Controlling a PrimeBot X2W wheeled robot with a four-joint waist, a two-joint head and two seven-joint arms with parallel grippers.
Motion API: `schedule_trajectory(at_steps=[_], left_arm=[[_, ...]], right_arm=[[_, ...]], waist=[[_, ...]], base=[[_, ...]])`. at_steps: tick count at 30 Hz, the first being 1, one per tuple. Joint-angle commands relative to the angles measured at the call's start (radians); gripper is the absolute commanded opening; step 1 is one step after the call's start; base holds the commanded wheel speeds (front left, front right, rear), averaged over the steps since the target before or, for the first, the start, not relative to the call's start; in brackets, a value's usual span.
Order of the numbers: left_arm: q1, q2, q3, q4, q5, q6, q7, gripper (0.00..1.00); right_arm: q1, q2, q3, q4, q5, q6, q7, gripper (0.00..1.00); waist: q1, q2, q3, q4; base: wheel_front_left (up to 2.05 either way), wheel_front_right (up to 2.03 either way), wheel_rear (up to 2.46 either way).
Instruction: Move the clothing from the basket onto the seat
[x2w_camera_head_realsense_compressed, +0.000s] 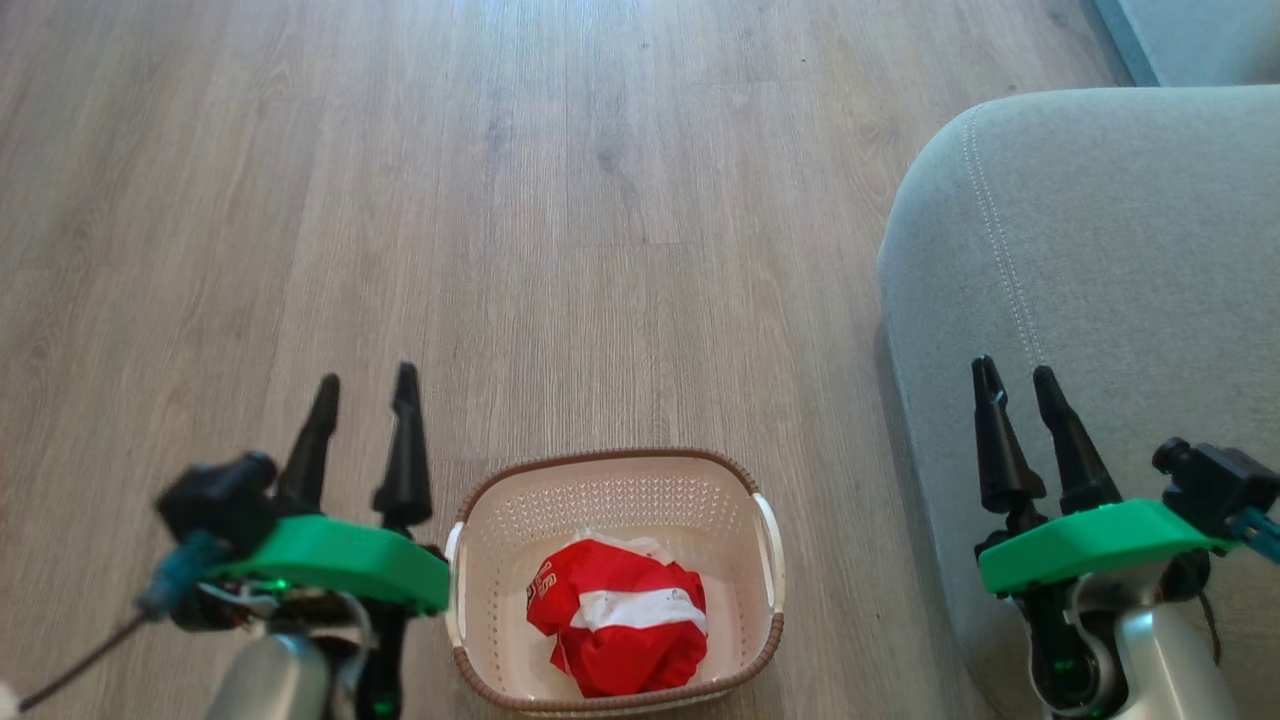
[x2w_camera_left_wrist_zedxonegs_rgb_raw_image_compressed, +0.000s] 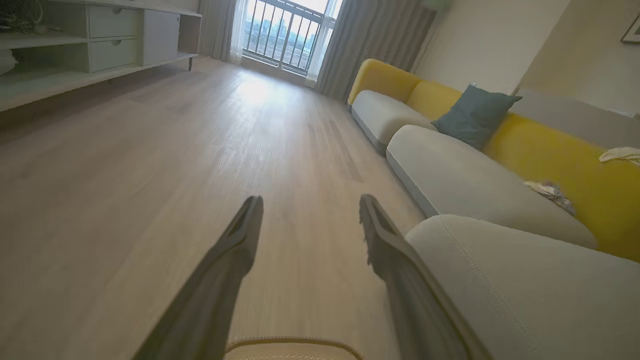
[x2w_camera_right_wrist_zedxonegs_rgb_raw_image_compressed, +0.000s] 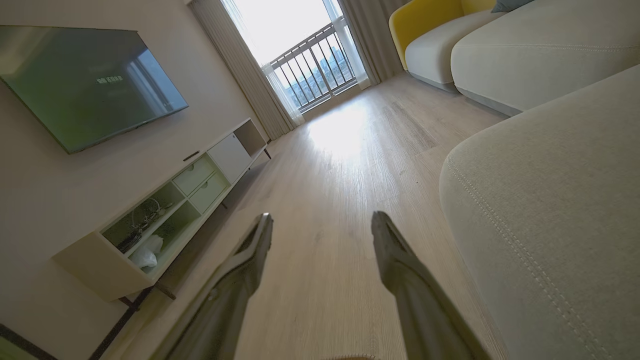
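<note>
The cream basket (x2w_camera_head_realsense_compressed: 765, 560) with its brown braided rim stands on the wooden floor at the bottom middle of the head view. Inside it lies the red clothing (x2w_camera_head_realsense_compressed: 620, 625), bunched up, with a white band across it. The grey-green seat (x2w_camera_head_realsense_compressed: 1100, 300) with pale double stitching rises at the right. My left gripper (x2w_camera_head_realsense_compressed: 365, 385) hovers open to the left of the basket, empty. My right gripper (x2w_camera_head_realsense_compressed: 1015, 375) is open and empty above the seat's front edge. In the left wrist view the left gripper (x2w_camera_left_wrist_zedxonegs_rgb_raw_image_compressed: 310, 200) points along the floor, with the basket rim (x2w_camera_left_wrist_zedxonegs_rgb_raw_image_compressed: 295, 342) below and the seat (x2w_camera_left_wrist_zedxonegs_rgb_raw_image_compressed: 525, 285) at right.
Wooden floor (x2w_camera_head_realsense_compressed: 500, 200) stretches ahead. A yellow-backed sofa (x2w_camera_left_wrist_zedxonegs_rgb_raw_image_compressed: 550, 150) with a teal pillow (x2w_camera_left_wrist_zedxonegs_rgb_raw_image_compressed: 475, 115) runs along the right wall. A low white cabinet (x2w_camera_right_wrist_zedxonegs_rgb_raw_image_compressed: 165, 210) under a wall television (x2w_camera_right_wrist_zedxonegs_rgb_raw_image_compressed: 85, 80) lines the opposite side. A balcony door with railing (x2w_camera_right_wrist_zedxonegs_rgb_raw_image_compressed: 315, 70) is far ahead.
</note>
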Motion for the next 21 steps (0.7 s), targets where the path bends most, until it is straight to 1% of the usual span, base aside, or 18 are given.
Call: schedule_trajectory(at_steps=[1, 5, 6, 10, 13, 17, 21], left_arm=[[-0.053, 0.03, -0.013, -0.03, 0.04, 0.032, -0.016, 1.0], [-0.069, 0.075, -0.102, -0.008, 0.087, 0.114, -0.028, 1.0], [-0.069, 0.075, -0.102, -0.008, 0.087, 0.114, -0.028, 1.0], [-0.081, 0.106, -0.169, 0.021, 0.117, 0.181, -0.039, 1.0], [-0.088, 0.119, -0.204, 0.036, 0.135, 0.22, -0.048, 1.0], [-0.094, 0.125, -0.227, 0.042, 0.15, 0.243, -0.06, 1.0], [-0.091, 0.118, -0.229, 0.043, 0.17, 0.236, -0.072, 1.0]], right_arm=[[-0.051, -0.011, 0.022, -0.03, -0.035, 0.0, -0.015, 1.0], [-0.053, -0.011, 0.034, -0.008, -0.076, 0.0, -0.027, 1.0], [-0.053, -0.011, 0.034, -0.008, -0.076, 0.0, -0.027, 1.0], [-0.052, -0.011, 0.047, 0.033, -0.105, 0.0, -0.039, 1.0], [-0.059, -0.011, 0.049, 0.052, -0.134, 0.0, -0.048, 1.0], [-0.065, -0.012, 0.051, 0.061, -0.167, 0.0, -0.059, 1.0], [-0.07, -0.012, 0.053, 0.066, -0.2, 0.0, -0.071, 1.0]], waist=[[0.0, 0.0, 0.001, 0.0], [0.0, 0.0, 0.003, 0.001], [0.0, 0.0, 0.003, 0.001], [0.0, 0.0, 0.002, 0.0], [0.0, 0.0, 0.002, 0.0], [0.0, 0.0, 0.001, -0.001], [0.0, 0.0, 0.0, 0.0]], base=[[0.0, 0.0, 0.0], [0.0, 0.0, 0.0], [0.0, 0.0, 0.0], [0.0, 0.0, 0.0], [0.0, 0.0, 0.0], [0.0, 0.0, 0.0], [0.0, 0.0, 0.0]])
